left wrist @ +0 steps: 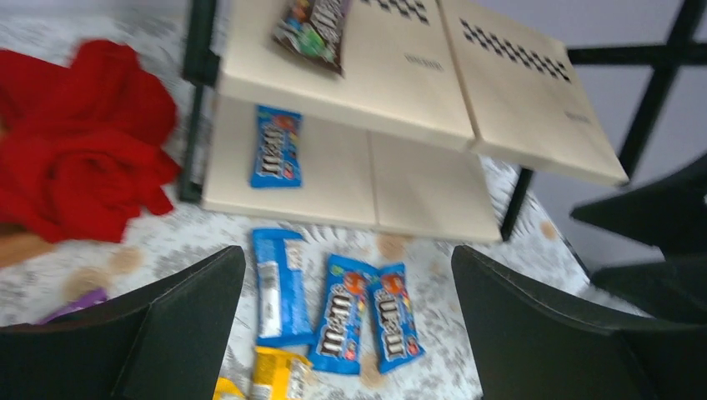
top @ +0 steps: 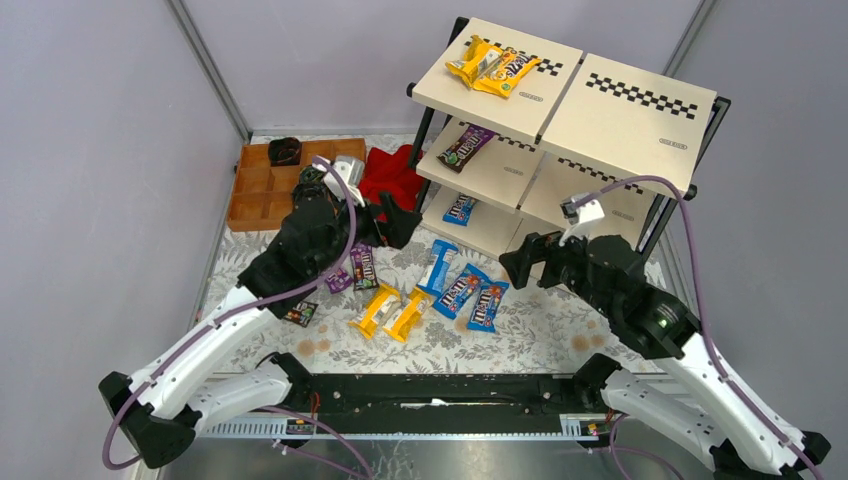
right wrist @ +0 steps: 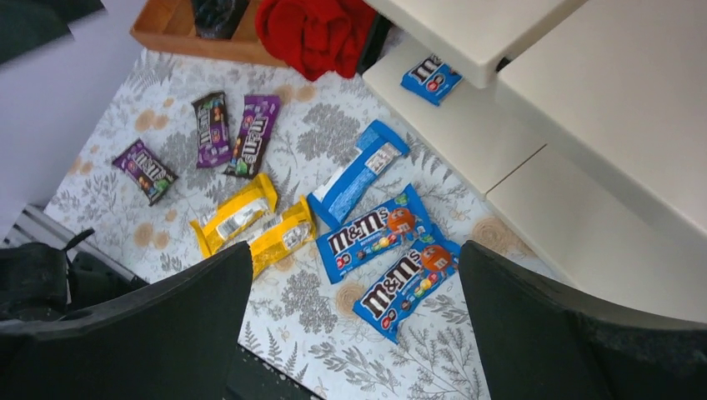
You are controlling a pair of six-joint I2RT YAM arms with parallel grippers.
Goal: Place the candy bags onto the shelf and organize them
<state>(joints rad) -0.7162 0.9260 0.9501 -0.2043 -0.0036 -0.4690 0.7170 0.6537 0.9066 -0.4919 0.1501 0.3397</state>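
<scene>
The left gripper (left wrist: 346, 258) and right gripper (right wrist: 354, 250) hover wide open and empty over glossy yellow, blue and purple candy packets (right wrist: 375, 233) strewn on the floral cloth (top: 540, 330), before the black-framed cream three-tier shelf (top: 640, 120) holding blue, brown and yellow packets.

We see a cream shelf (top: 640, 130) with black-and-white checkered strips (top: 642, 97) and a black frame (left wrist: 196, 108), yellow bags (top: 380, 310), blue bags (top: 460, 291), purple bags (top: 364, 267) and a brown bag (top: 466, 146), a red cloth (top: 390, 172), a brown tray (top: 255, 192), and a white tablecloth (top: 545, 335) patterned with grey leaves.
</scene>
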